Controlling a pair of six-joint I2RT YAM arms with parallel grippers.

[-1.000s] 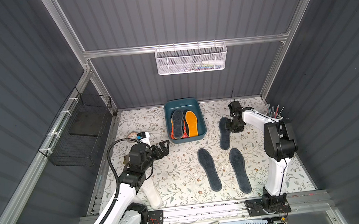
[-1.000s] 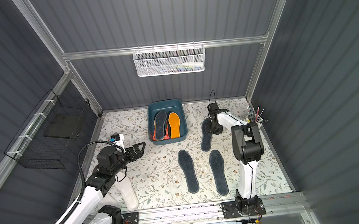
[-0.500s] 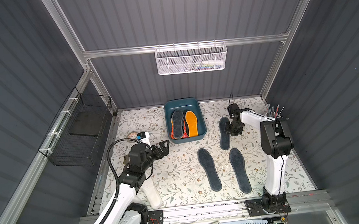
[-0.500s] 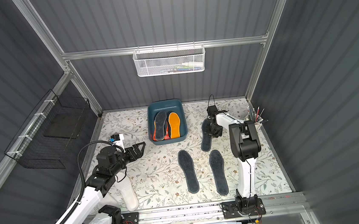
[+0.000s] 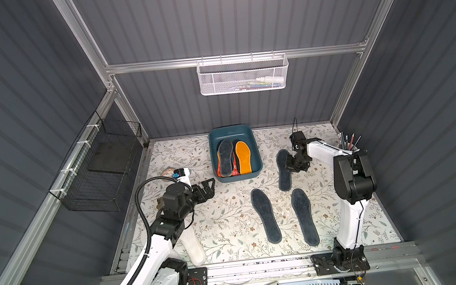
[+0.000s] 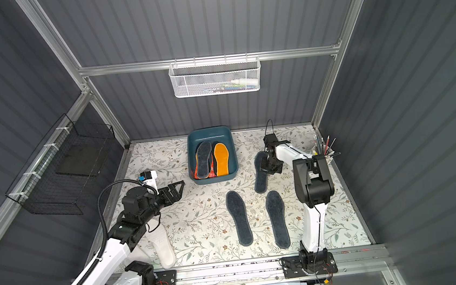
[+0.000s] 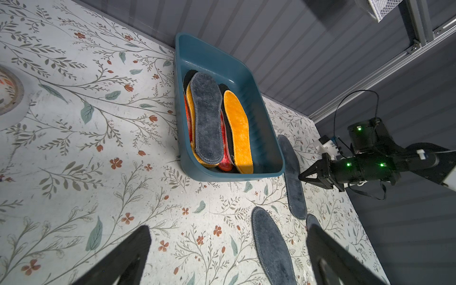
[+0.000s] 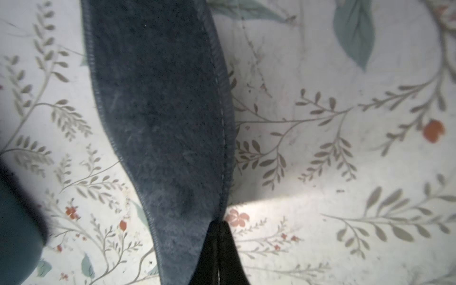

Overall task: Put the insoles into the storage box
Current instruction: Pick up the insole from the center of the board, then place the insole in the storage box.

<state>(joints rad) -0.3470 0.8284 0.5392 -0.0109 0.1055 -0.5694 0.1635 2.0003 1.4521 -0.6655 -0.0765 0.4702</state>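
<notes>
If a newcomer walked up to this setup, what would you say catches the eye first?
The bright orange insole stands out first, lying in the teal storage box at the back of the flowered table. Beside the box, the right gripper is shut on the edge of a grey insole, with two more grey insoles lying nearer the front. The left gripper hangs open on the box's other side.

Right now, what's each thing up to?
box, partly filled with stacked insoles
right gripper, shut on far insole's edge
far insole, lying on mat, edge pinched
near insoles, flat on mat, untouched
white insole, flat on mat, partly hidden by left arm
left gripper, open, empty
</notes>
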